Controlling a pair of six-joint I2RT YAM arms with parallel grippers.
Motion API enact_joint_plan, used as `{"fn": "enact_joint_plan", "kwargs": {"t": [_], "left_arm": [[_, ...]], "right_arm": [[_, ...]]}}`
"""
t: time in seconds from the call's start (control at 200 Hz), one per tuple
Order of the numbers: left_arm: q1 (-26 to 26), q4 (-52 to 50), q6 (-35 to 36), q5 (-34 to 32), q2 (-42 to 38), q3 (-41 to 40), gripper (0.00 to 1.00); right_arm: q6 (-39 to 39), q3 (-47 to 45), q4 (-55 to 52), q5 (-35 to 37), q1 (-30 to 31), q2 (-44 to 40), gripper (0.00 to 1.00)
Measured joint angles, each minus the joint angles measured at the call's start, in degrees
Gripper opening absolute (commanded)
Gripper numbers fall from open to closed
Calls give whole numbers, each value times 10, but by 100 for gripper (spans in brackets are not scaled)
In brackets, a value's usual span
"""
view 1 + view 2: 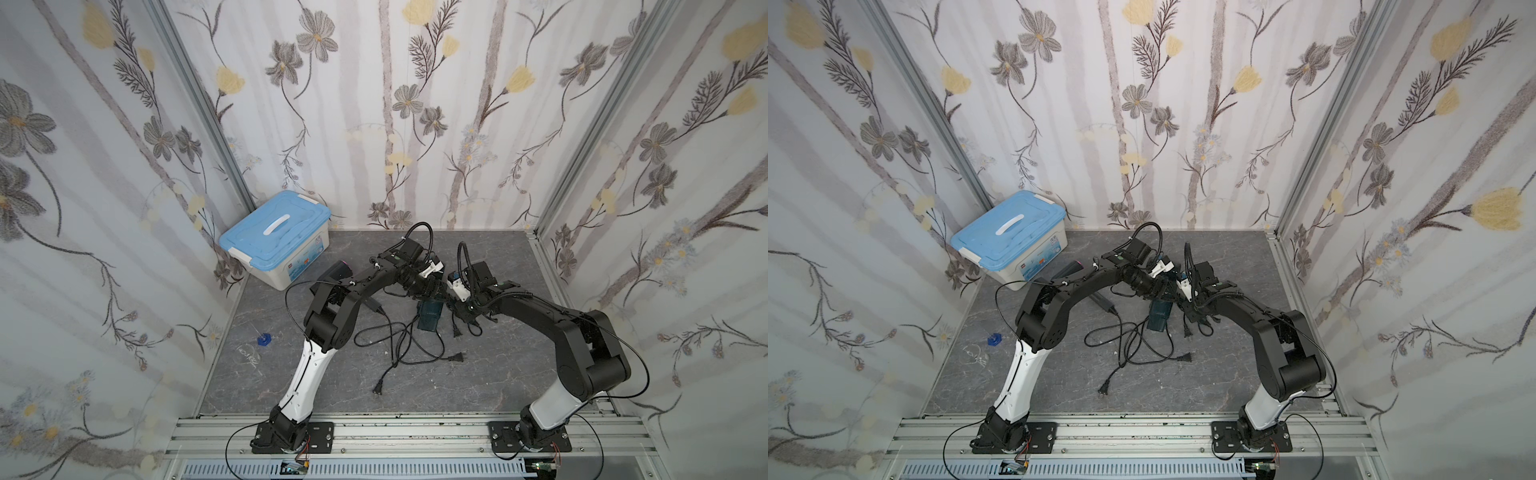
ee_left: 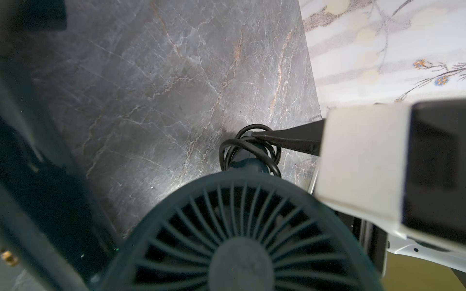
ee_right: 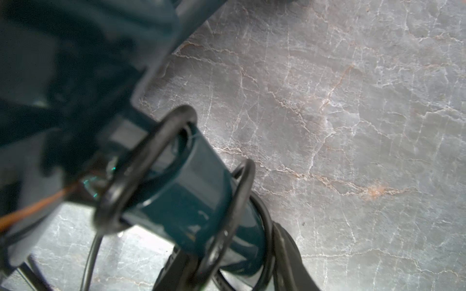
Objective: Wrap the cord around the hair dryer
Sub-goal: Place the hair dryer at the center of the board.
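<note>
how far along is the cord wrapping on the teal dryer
Done: a few cord loops circle the handle of the hair dryer. In hand: the left claw holds the dryer up, the right claw meets the loops. Left: loose cord and plugs lie on the table, some likely this dryer's.

Light: bright, even in both top views.
Glare: pale sheen on table (image 2: 141, 191) beside hair dryer (image 2: 242, 239).
Blur: wrist views soft nearest the hair dryer.
Edges: walls (image 1: 415, 124) straight.
</note>
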Motion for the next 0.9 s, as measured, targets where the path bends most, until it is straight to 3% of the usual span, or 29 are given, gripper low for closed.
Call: {"fn": "enact_joint_plan", "kwargs": {"t": [0.115,0.24,0.535,0.899], "left_arm": [[3,9,-11,7,1,0,75],[8,19,-41,11,-5,-6,99],[21,60,-81,-4,-73,-5,100],[22,62,-83,-26,-97,-16,100]], "right_arm": [[-6,-19,18,-9,-6,-15,0],[6,-35,21,5,-13,-26,0],[26,-59,9,49,-29,-27,0],[55,-49,-10,65,-99,-14,0]]}}
